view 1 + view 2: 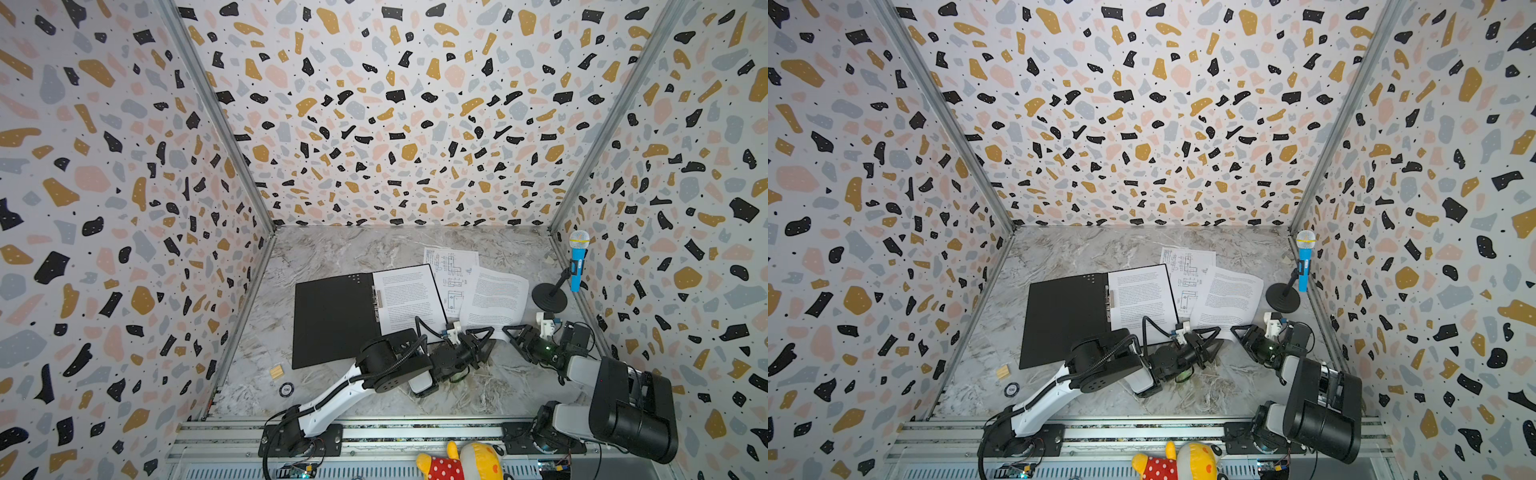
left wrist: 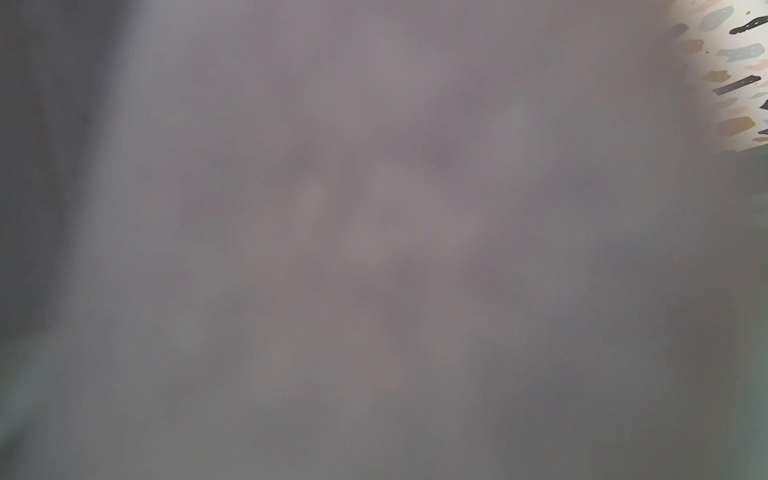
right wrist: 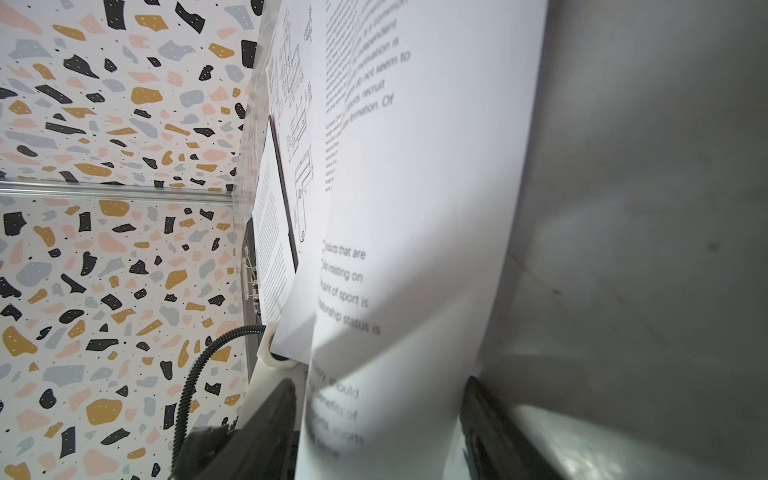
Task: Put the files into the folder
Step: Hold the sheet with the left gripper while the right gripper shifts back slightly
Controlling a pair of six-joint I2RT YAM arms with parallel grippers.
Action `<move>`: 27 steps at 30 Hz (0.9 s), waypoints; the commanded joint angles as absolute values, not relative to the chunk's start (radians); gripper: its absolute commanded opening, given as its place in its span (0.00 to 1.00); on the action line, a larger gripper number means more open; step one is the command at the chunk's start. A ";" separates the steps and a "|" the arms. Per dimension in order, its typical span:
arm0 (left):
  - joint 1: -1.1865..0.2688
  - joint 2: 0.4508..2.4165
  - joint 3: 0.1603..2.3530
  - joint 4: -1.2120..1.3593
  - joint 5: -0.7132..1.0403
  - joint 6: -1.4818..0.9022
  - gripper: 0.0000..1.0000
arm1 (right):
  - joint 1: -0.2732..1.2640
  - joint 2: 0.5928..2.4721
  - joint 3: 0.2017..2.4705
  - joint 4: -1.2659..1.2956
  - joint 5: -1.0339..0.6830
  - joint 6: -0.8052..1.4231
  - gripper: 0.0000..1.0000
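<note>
Bright scene, blurry left wrist view.

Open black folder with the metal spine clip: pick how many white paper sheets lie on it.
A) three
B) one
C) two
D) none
B: only one white sheet of dense printed text lies on the open black folder, on its right half; the line-drawing sheet and the other text sheet lie outside it on the marble tabletop.
</note>
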State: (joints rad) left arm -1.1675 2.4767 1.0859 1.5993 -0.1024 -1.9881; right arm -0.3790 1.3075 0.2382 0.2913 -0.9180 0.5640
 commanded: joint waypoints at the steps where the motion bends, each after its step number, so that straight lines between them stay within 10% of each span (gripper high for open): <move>1: -1.157 2.560 1.080 1.425 -0.080 -2.024 0.46 | -0.383 1.299 0.237 0.293 -0.937 0.561 0.64; 27: -1.151 2.655 1.149 1.411 -0.095 -2.071 0.11 | -0.387 1.304 0.230 0.286 -0.928 0.544 0.63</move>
State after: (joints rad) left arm -1.1591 2.5317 1.1801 1.5967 -0.1028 -2.0094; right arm -0.3824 1.3064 0.2344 0.2920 -0.9272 0.5629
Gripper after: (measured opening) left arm 0.115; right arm 0.632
